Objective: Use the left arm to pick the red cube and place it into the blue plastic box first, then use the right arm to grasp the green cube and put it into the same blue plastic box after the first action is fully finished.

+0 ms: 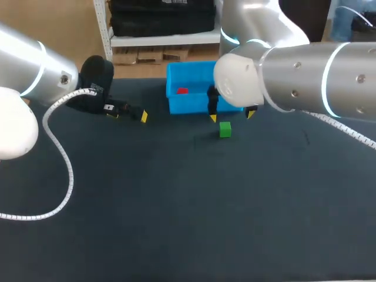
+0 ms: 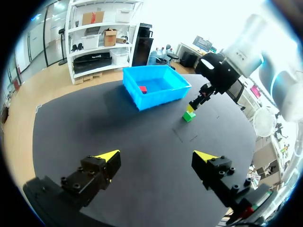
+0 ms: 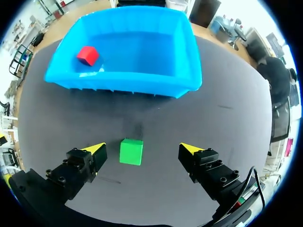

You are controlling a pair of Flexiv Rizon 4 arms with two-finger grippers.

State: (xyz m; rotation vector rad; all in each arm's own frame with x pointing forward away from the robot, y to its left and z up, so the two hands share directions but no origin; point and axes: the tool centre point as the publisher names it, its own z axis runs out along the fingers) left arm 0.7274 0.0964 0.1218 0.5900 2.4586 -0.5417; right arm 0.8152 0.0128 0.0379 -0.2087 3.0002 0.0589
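Both grippers stand open. The right gripper (image 3: 143,149) hangs over the green cube (image 3: 131,151), which sits on the table (image 3: 227,123) between its fingers as the wrist view shows it, apparently not touched by them and a little nearer to one of them. Just ahead is the box (image 3: 142,87), and the red cube (image 3: 87,55) lies inside it, near one end. The left gripper (image 2: 156,156) holds nothing and is well apart from the box. So I judge the first step finished and the second in hand. The next move calls for centring on the green cube, going straight down, closing on it, then lifting it above the box wall before release.
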